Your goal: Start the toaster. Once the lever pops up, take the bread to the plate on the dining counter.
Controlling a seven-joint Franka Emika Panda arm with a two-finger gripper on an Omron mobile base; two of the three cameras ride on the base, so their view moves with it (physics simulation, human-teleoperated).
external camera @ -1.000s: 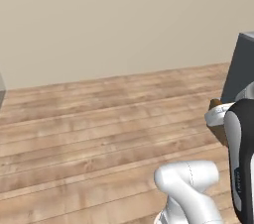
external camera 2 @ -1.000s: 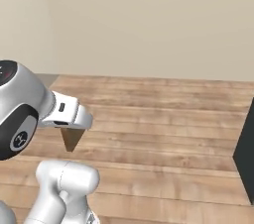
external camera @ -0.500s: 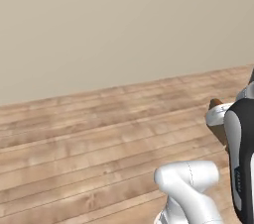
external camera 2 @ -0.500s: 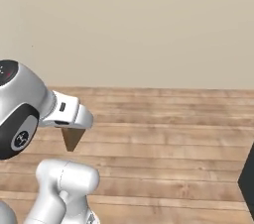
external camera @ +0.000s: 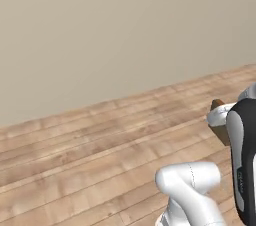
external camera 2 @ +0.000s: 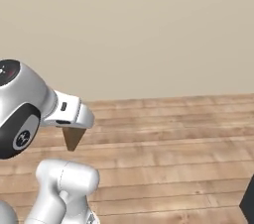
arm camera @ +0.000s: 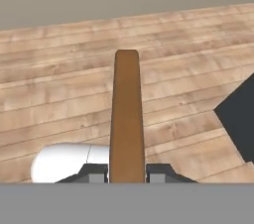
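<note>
My gripper (arm camera: 127, 173) is shut on the bread (arm camera: 127, 119), a brown toast slice seen edge-on, standing up between the two dark fingertips (arm camera: 94, 173). In the right base view the bread (external camera 2: 72, 140) hangs as a brown wedge under the white hand, where the gripper (external camera 2: 74, 129) clamps it. From the left base view, the bread (external camera: 223, 133) pokes out beside the gripper (external camera: 219, 118) at the right edge. The slice is carried above a wooden floor. The toaster, the plate and the dining counter are out of view.
A wooden plank floor (external camera: 100, 145) runs to a plain beige wall (external camera: 115, 30). A dark block (arm camera: 241, 119) stands on the floor to the right, and its corner (external camera 2: 248, 202) shows at the bottom right of the right base view.
The foot of the wall has slid down in both base views, so the base is moving. The dark block has left the left base view. The gripper keeps the bread in the same pose.
</note>
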